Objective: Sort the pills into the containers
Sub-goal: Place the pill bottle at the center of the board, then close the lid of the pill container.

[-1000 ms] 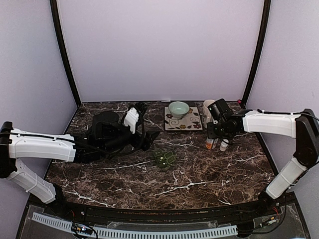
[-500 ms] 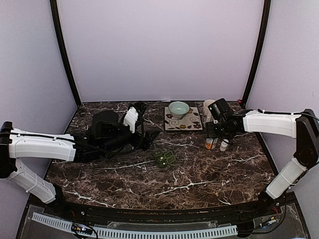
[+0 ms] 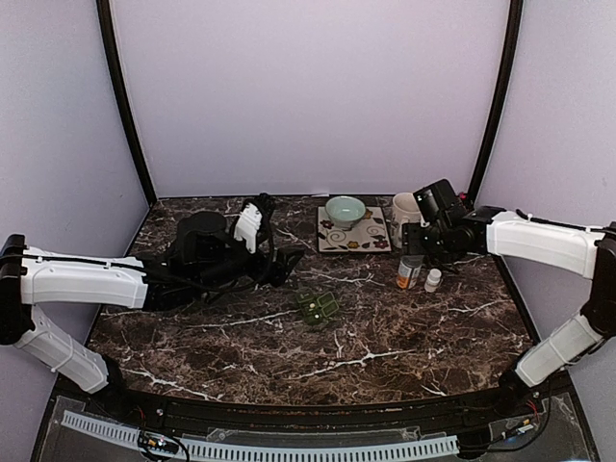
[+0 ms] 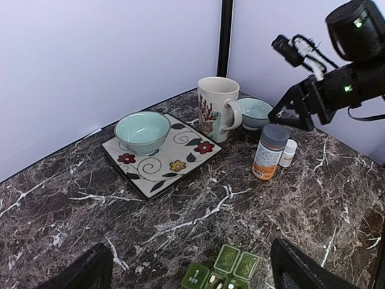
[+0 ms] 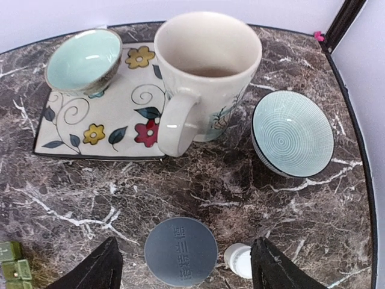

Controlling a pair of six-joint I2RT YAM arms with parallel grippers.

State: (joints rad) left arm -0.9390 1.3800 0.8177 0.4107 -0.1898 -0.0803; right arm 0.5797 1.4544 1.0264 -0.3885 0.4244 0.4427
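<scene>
right wrist view: your right gripper point(image 5: 185, 241) hangs wide open, empty, over the pill bottle point(image 5: 180, 259); probably light, slick plastic, pinch below the cap.

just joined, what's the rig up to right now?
Pill sorting, nothing in hand. The right gripper hangs open just above the orange pill bottle, fingers either side of its grey cap without touching. A small white bottle stands beside it. The left gripper is open too, hovering left of the green pill organiser in the middle of the table. Both bottles stand upright and capped, so no pouring looks to have started.
</scene>
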